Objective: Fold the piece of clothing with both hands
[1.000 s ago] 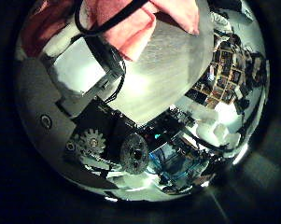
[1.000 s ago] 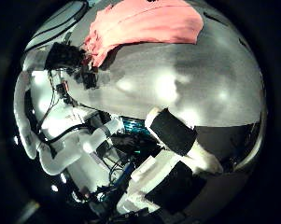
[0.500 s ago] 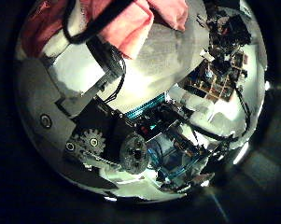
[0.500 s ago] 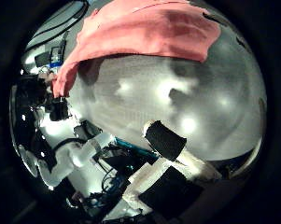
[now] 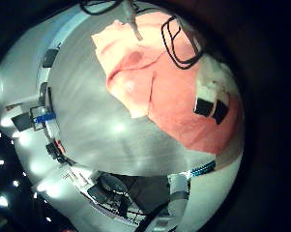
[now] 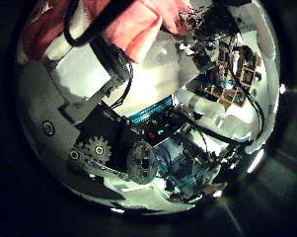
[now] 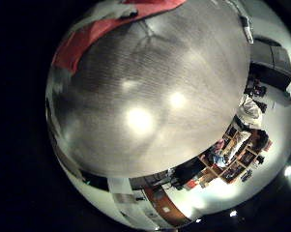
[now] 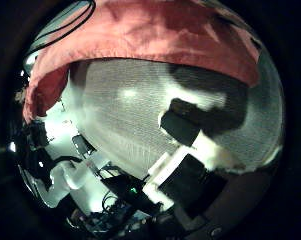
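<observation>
Pink cloth lies on the grey table, filling the upper right of the left little-finger view, one corner doubled over near frame centre. The right thumb-side view shows the cloth as a band across the top of the frame, its edge drooping at upper left; it looks raised off the table there, though I cannot confirm that.

Risks, as judged:
- If only one edge is lifted, the fold may land crooked or bunch.
- A loose pinch could let the fabric slip mid-fold.
- The doubled corner could get trapped inside the fold.

Left hand: black-and-white finger parts rest on the cloth at frame right. Whether they pinch it or just press, I cannot tell.

Right hand: fingers reach toward the cloth's edge over the table. Contact not visible, grip undetermined.
</observation>
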`<state>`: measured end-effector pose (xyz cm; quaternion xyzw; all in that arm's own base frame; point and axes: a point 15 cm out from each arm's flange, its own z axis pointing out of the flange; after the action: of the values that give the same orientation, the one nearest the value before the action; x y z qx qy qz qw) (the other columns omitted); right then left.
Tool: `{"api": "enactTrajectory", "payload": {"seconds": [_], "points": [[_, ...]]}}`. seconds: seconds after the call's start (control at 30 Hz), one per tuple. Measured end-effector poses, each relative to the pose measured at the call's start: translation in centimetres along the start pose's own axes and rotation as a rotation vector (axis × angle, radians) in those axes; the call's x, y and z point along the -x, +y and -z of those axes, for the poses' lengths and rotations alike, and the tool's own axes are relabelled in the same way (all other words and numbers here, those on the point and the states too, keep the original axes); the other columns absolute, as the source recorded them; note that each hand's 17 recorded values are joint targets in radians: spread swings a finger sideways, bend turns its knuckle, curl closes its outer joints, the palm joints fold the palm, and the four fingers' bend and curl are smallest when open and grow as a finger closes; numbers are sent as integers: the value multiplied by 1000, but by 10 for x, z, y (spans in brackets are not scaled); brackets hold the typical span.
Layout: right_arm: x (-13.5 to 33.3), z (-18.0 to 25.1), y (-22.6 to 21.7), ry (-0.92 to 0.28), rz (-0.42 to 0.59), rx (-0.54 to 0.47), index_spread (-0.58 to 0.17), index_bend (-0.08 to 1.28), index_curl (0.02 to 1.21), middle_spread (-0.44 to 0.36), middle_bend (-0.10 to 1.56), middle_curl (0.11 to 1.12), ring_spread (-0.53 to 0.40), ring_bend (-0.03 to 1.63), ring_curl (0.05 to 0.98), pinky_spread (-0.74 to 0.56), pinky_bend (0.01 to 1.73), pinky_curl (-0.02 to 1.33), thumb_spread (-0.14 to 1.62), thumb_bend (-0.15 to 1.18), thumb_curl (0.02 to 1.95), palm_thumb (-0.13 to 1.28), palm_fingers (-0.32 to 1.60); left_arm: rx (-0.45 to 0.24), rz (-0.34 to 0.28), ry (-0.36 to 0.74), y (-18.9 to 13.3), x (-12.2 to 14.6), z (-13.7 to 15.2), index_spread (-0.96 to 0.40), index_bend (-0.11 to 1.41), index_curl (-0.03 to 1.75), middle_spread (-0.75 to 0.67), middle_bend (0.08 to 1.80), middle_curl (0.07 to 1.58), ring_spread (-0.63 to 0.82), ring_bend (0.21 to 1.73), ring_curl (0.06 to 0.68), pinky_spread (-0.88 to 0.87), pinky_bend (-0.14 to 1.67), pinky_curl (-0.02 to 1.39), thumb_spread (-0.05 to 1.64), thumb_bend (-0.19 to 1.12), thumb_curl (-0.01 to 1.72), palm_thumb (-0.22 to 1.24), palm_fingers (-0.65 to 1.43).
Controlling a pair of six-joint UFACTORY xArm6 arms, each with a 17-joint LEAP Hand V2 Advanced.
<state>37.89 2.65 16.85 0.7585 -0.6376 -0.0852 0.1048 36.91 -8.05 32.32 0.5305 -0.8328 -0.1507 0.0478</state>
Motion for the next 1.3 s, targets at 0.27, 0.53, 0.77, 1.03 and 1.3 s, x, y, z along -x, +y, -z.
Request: {"api": "enactTrajectory", "payload": {"seconds": [0.27,0.53,0.77,1.03,1.3], "points": [[-2,4,-2,35,7,-14,-409,528,476,-234,781,598,-261,1088,413,-375,1109,276,1025,16,453,842,1313,14,-3,3,8,-1,4,-758,256,1425,-547,1024,961,-435,1396,509,-583,1237,580,1082,-9,728,921,1121],[-8,32,4,53,3,-77,-371,887,688,-196,1085,732,-232,1261,523,-281,1312,402,1055,26,524,979,1211,27,-15,4,24,-2,10,-748,226,1461,-551,1017,968,-435,1394,508,-582,1239,575,1083,-9,733,919,1124],[-16,54,32,84,4,-91,-338,1003,786,-178,1210,791,-226,1356,600,-231,1412,491,1081,7,585,1009,1097,45,-49,6,41,-11,17,-735,208,1485,-554,1010,973,-435,1392,507,-581,1238,571,1083,-9,736,919,1128],[-12,81,87,92,3,-126,-313,1051,839,-165,1255,814,-224,1382,653,-189,1441,566,1098,-9,644,1012,1068,115,-123,31,83,-28,26,-718,197,1506,-558,1004,978,-441,1389,506,-587,1237,568,1083,-9,740,914,1132],[-10,151,108,100,-18,-283,-293,1072,856,-155,1276,815,-219,1377,682,-184,1413,620,1092,-9,691,1014,1083,90,-113,26,99,-22,52,-699,196,1521,-561,999,983,-442,1385,503,-588,1237,567,1084,-9,739,907,1133]]}}
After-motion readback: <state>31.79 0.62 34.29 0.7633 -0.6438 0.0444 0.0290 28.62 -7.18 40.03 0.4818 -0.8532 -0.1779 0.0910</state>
